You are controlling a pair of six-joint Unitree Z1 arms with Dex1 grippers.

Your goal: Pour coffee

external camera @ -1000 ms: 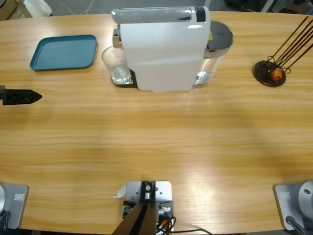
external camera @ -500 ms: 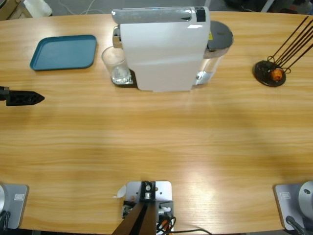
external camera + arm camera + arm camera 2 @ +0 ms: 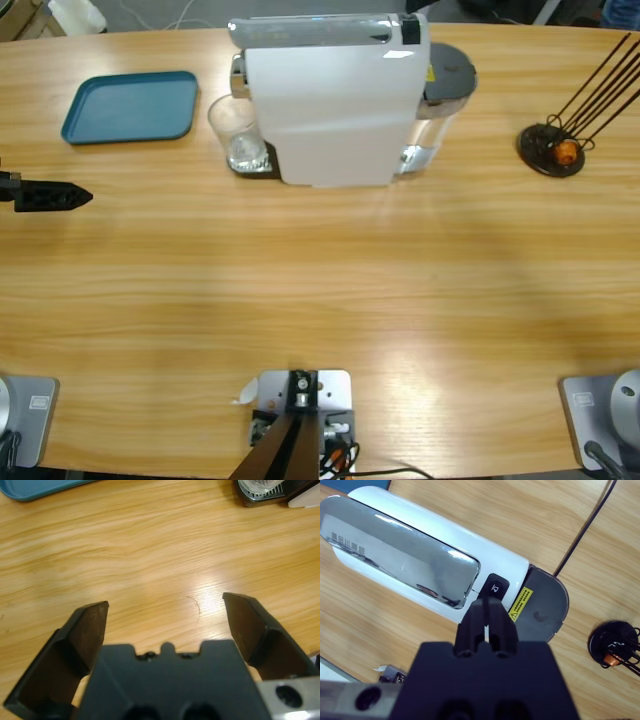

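The white coffee machine (image 3: 330, 100) stands at the table's far middle, with a clear glass (image 3: 236, 130) on its dark drip tray under the spout. No coffee shows in the glass or anywhere else. My left gripper (image 3: 80, 197) hovers open at the left edge, well left of the glass. In the left wrist view its jaws (image 3: 165, 602) stand wide apart over bare wood, with the glass's base (image 3: 260, 485) at the top right. My right gripper (image 3: 485, 605) is shut on nothing, above the machine (image 3: 440, 550), its tips just short of the black button (image 3: 495, 587).
A blue tray (image 3: 130, 105) lies at the far left. A dark capsule holder (image 3: 550, 150) with thin rods stands at the far right, also seen in the right wrist view (image 3: 615, 647). The machine's grey tank lid (image 3: 445, 72) sits at its right side. Bare wood fills the near half.
My left gripper has crept slightly to the right along the left edge. My right gripper has moved down towards the button.
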